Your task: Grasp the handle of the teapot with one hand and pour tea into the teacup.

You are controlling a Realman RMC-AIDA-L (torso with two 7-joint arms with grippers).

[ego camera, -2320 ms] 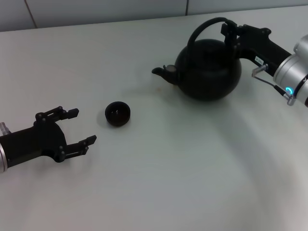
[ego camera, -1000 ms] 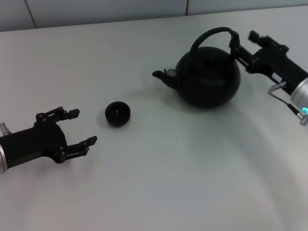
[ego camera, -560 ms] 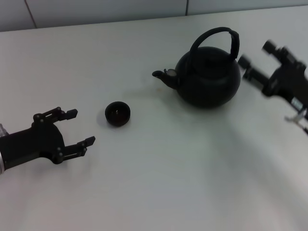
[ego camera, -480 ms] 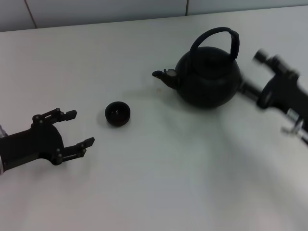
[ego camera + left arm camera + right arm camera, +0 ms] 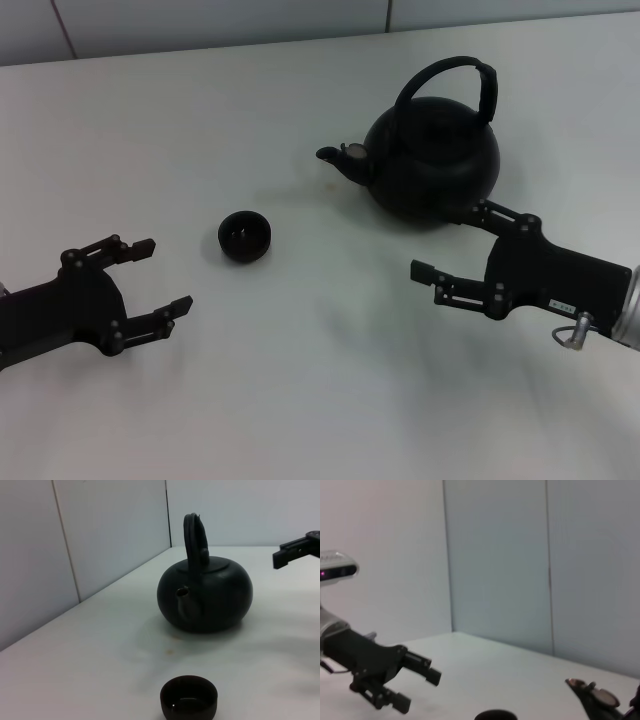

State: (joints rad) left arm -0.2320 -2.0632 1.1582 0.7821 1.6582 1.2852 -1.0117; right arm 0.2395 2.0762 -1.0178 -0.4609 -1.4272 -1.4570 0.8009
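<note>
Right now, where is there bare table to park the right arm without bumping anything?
Bare table lies nearer the robot, between the open left gripper and open right gripper. It is crowded beside the teapot, where the right gripper's far finger nearly meets its base. A narrower free strip separates teacup and spout.

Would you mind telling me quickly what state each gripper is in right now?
Left gripper: open, holding nothing, on the near side of the teacup.
Right gripper: open, holding nothing, just in front of the teapot, off its handle.
</note>
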